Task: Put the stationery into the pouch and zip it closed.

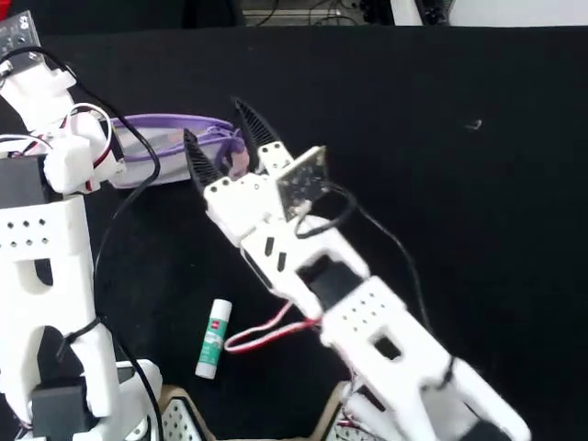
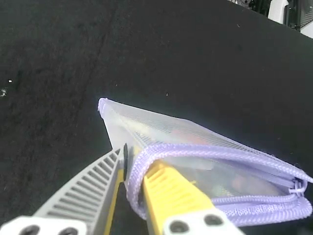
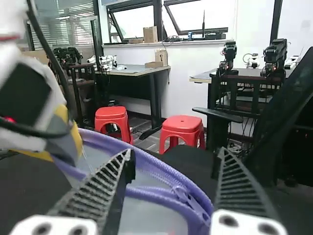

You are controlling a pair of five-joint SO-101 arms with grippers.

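Pouch, unzipped, has its rim pinched between my left fingers and its zipper end between my spread right fingers, while the glue stick lies unpacked on the tabletop in front of them.

The pouch in the left gripper is translucent mesh edged in woven purple cloth. Its fingers are ribbed matt plastic, the table beneath matt black

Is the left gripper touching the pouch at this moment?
Touching. The left wrist view shows the left gripper with its grey and yellow fingers closed on the purple zipper edge of the pouch.
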